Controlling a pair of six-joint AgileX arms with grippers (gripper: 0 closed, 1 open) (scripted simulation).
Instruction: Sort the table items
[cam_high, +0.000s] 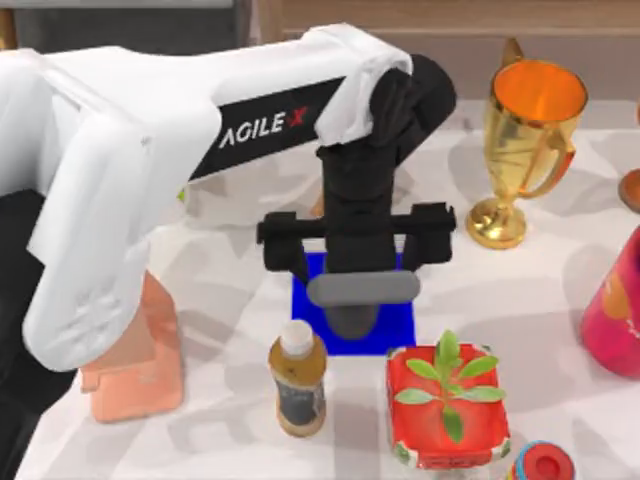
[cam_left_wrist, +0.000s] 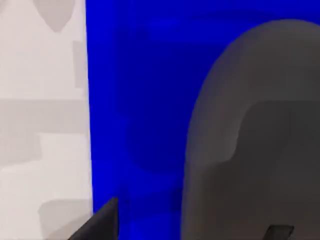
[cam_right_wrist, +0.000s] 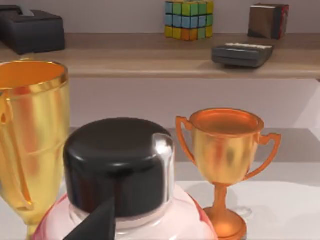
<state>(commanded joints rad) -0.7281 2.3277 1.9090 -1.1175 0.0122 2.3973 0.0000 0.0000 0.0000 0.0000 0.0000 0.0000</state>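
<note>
A dark grey oval mouse lies on a blue mat in the middle of the table. My left gripper points straight down over it and hides most of it. In the left wrist view the mouse looms large against the blue mat. One dark fingertip shows over the mat and the other fingertip over the mouse, so the gripper stands open. My right arm is parked at the right; one of its fingertips shows off to the side, in front of a black-capped pink bottle.
A brown white-capped bottle and a red pot with a green plant stand just in front of the mat. A salmon phone stand sits at the left. A gold trophy and a pink bottle stand at the right.
</note>
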